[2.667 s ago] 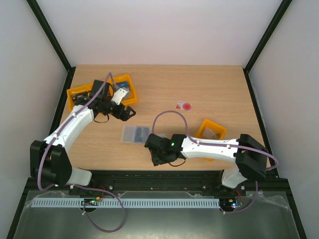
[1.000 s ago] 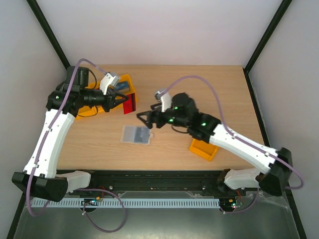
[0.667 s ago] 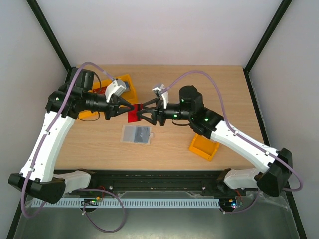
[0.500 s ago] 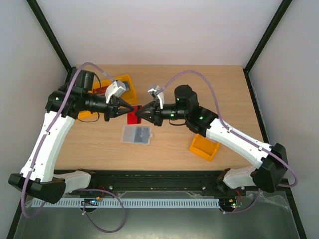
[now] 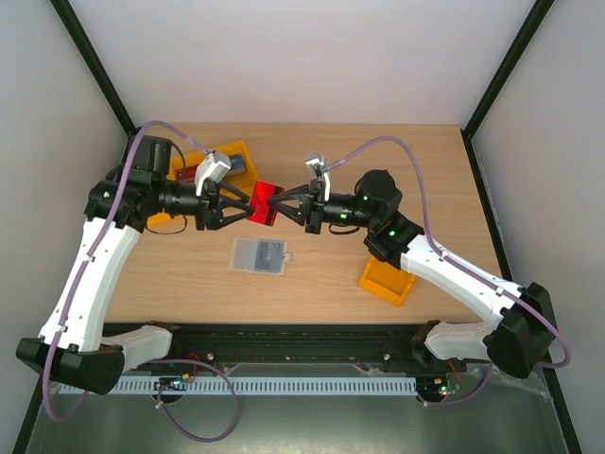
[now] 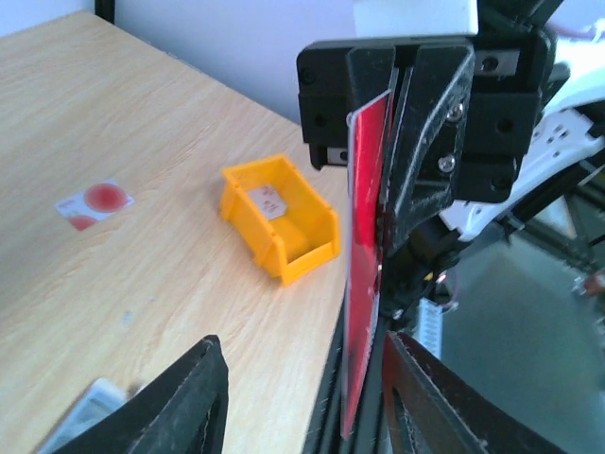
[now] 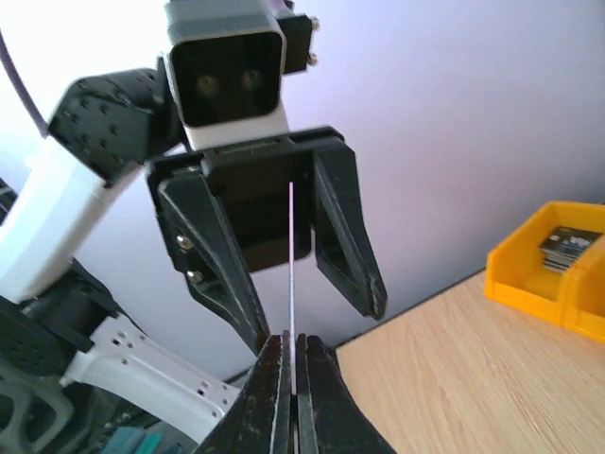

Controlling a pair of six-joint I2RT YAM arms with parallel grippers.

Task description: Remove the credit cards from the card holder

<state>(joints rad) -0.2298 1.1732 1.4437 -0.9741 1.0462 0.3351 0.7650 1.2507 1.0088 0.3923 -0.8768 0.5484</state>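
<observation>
Dark red card (image 5: 264, 201) held mid-air between the arms. Right gripper (image 5: 280, 203) pinches its right edge. Left gripper (image 5: 244, 210) jaws spread, straddling the left edge without contact.

The red card (image 5: 264, 202) has changed hands. The right gripper (image 5: 277, 202), which came up from the lower centre with its jaws wide, is now pinched on the card's edge. The left gripper (image 5: 248, 209), clamped on the card a second ago, has spread its jaws and let go. The card now sits slightly higher and further right, mid-frame.
</observation>
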